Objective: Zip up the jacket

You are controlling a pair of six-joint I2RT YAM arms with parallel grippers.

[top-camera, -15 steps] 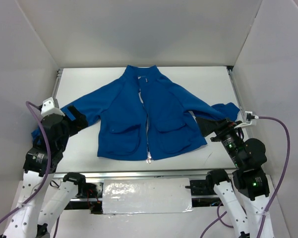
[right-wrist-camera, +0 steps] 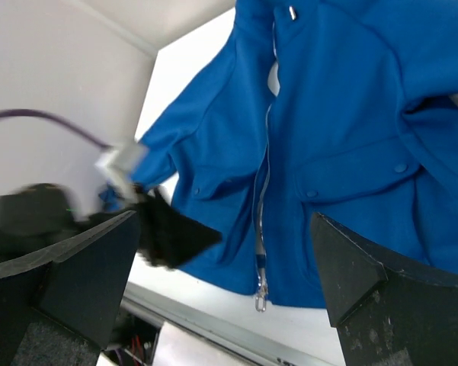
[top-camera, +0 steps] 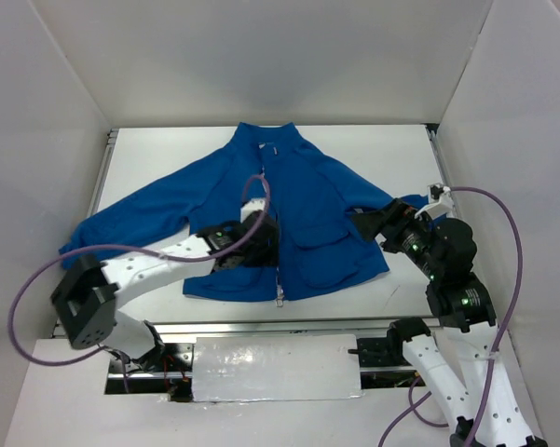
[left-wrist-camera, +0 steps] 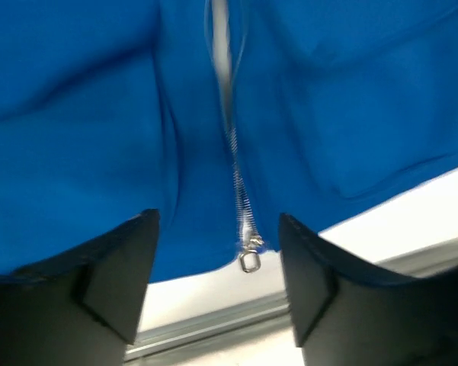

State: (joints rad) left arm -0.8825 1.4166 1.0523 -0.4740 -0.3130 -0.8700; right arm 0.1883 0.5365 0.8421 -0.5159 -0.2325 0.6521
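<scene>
The jacket (top-camera: 321,191) lies spread flat on the white surface (top-camera: 401,149), collar far, hem near, both sleeves out to the sides. Its zipper (top-camera: 279,279) runs down the middle to a small ring pull (left-wrist-camera: 249,261) that hangs at the hem, just over the bare surface; toward the collar a white gap shows between the front edges.

The left arm reaches in from the near left and lies across the left half of the jacket, hiding most of the left pocket. The left hand (top-camera: 261,244) sits just left of the zipper. In its wrist view the hand (left-wrist-camera: 217,290) is released, both fingers (left-wrist-camera: 114,282) apart over the hem with the pull between them and nothing clasped. A purple cable (top-camera: 261,186) loops over the left chest.

The right hand (top-camera: 365,222) hovers over the base of the right sleeve and blocks part of it; the cuff (top-camera: 415,200) shows just beyond. This hand (right-wrist-camera: 229,305) is also released, fingers (right-wrist-camera: 84,267) spread wide and empty, the zipper pull (right-wrist-camera: 350,171) in sight between them.

White walls (top-camera: 261,56) close in the far, left and right sides. A metal rail (top-camera: 261,328) edges the near side, and a second purple cable (top-camera: 514,251) arcs beside the right arm.
</scene>
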